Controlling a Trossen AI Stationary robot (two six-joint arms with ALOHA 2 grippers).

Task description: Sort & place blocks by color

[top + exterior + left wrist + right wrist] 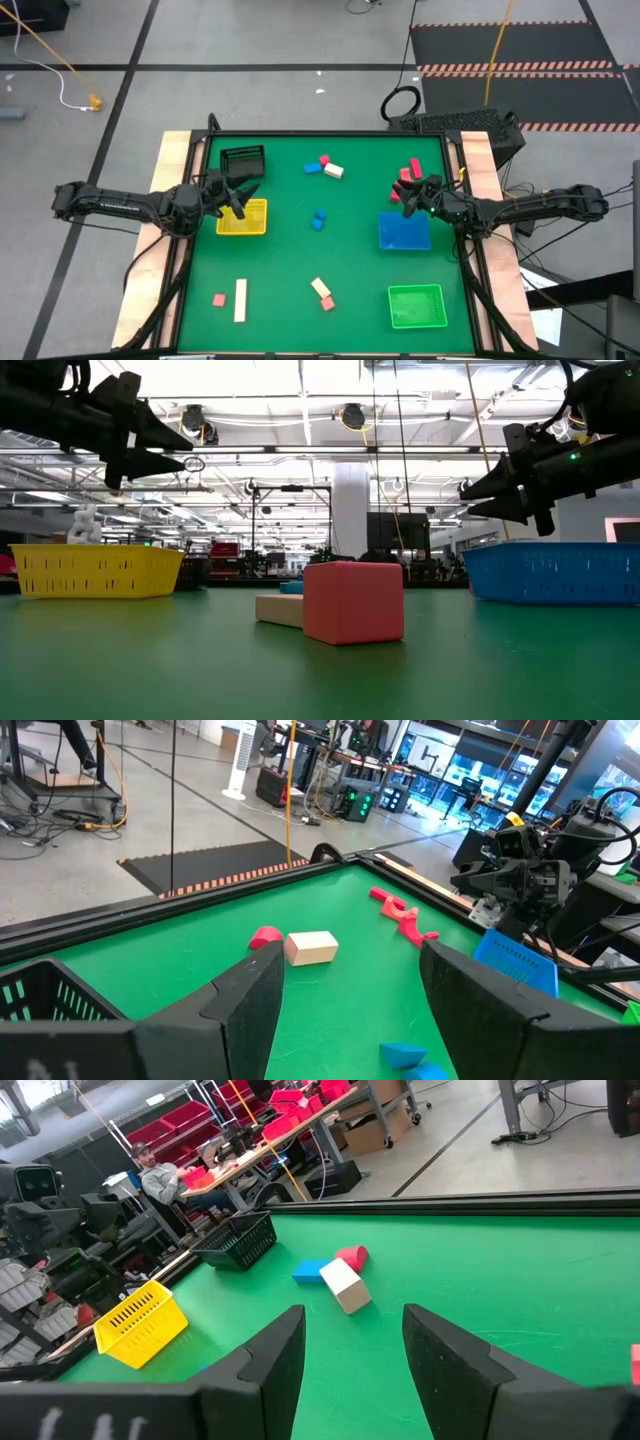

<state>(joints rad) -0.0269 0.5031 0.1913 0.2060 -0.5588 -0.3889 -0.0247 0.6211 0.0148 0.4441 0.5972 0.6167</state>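
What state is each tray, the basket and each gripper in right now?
Yellow tray: no blocks visible inside.
Blue tray: looks empty.
Green tray: empty.
Basket: upright, nothing visible inside.
Left gripper: open, above the yellow tray.
Right gripper: open, beside the blue tray.

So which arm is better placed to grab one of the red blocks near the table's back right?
The right arm, probably. The right gripper hangs open just above the blue tray, with the red blocks right beside it. The left gripper hangs over the yellow tray, across the table from them.
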